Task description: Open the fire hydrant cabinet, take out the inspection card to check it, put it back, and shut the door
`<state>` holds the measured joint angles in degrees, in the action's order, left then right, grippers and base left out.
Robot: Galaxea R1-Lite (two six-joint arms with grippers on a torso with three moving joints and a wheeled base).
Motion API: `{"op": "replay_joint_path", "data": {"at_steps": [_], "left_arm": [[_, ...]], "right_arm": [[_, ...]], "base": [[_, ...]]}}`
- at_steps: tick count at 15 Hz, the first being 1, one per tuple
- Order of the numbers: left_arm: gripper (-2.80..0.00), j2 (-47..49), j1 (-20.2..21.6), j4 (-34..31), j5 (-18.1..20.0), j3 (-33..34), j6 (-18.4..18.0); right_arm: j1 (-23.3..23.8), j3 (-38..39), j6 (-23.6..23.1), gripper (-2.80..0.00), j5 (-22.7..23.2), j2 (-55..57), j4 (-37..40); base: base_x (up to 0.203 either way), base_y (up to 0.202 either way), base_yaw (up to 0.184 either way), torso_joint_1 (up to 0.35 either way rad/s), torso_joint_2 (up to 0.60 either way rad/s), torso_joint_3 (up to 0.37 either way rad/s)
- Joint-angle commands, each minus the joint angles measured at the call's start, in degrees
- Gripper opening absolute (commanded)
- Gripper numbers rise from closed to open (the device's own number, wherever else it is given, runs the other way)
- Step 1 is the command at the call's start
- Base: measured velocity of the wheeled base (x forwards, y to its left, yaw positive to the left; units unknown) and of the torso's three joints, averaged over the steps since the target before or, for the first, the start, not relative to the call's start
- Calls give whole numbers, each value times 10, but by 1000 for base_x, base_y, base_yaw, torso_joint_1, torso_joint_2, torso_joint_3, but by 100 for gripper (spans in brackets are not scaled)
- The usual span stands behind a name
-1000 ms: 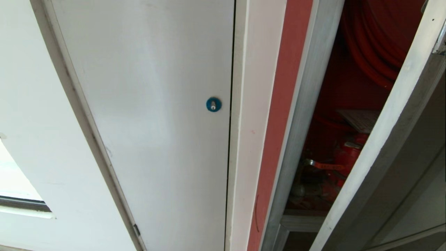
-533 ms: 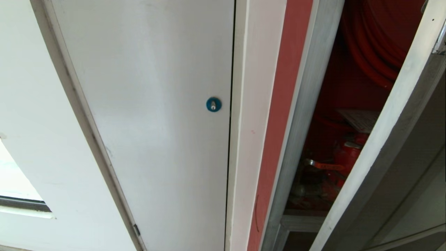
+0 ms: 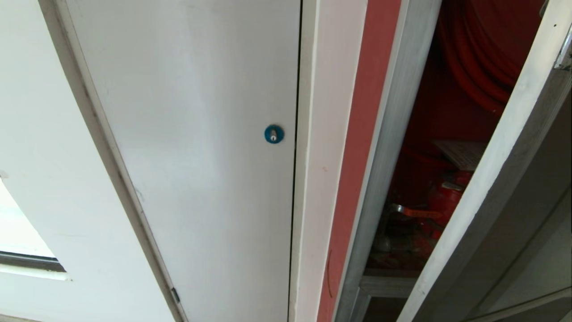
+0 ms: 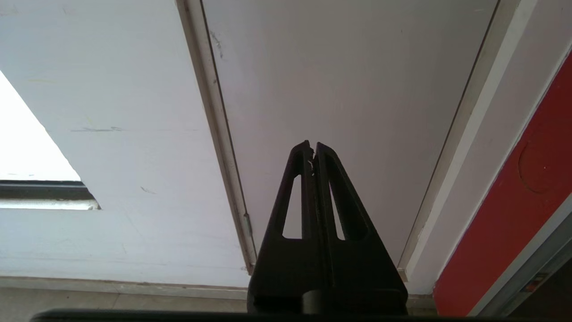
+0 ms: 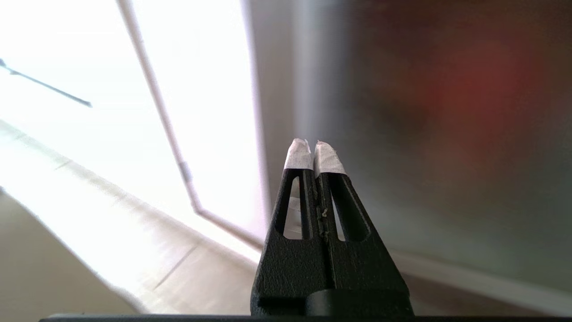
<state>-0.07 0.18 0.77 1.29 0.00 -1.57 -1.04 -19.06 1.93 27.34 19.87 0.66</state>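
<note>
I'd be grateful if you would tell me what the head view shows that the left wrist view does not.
Only the head view shows the fire hydrant cabinet interior: the inspection card, the red valve, the open door, and the blue lock. Only the left wrist view shows the left gripper, shut. Both show the white panel and the red strip.

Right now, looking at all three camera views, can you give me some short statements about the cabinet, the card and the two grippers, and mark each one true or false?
1. The door of the fire hydrant cabinet stands ajar. True.
2. The inspection card is held in the right gripper. False: it lies inside the cabinet, and that gripper is shut on nothing.
3. The left gripper is shut and empty. True.
4. The round blue lock sits on the cabinet door. False: it sits on the plain white panel to the left.
5. Both grippers show in the head view. False: neither does.
</note>
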Motion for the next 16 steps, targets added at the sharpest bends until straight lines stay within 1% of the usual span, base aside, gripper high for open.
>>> {"op": "replay_joint_path", "data": {"at_steps": [1, 4, 5, 6, 10, 12, 14, 15, 16], "left_arm": [[-280, 1, 0, 0, 0, 6, 0], [-280, 1, 1, 0, 0, 6, 0], [-280, 1, 0, 0, 0, 6, 0], [-280, 1, 0, 0, 0, 6, 0], [-280, 1, 0, 0, 0, 7, 0], [-280, 1, 0, 0, 0, 6, 0], [-280, 1, 0, 0, -1, 6, 0], [-280, 1, 0, 0, 0, 6, 0], [-280, 1, 0, 0, 0, 6, 0]], "right_arm": [[0, -31, 0, -280, 41, 98, -3], [0, -74, -1, -280, 75, 164, -18], [0, -91, -1, -280, 108, 179, -21], [0, -101, -2, -280, 125, 192, -23], [-4, -131, -3, -280, 134, 234, -25], [-17, -153, -4, -280, 148, 252, -24], [-42, -164, -6, -280, 150, 266, -24], [-53, -166, -13, -280, 148, 274, -24], [-58, -167, -32, -280, 146, 284, -24]], "base": [[0, 0, 0, 0, 0, 0], [0, 0, 0, 0, 0, 0], [0, 0, 0, 0, 0, 0], [0, 0, 0, 0, 0, 0], [0, 0, 0, 0, 0, 0], [0, 0, 0, 0, 0, 0], [0, 0, 0, 0, 0, 0], [0, 0, 0, 0, 0, 0], [0, 0, 0, 0, 0, 0]]}}
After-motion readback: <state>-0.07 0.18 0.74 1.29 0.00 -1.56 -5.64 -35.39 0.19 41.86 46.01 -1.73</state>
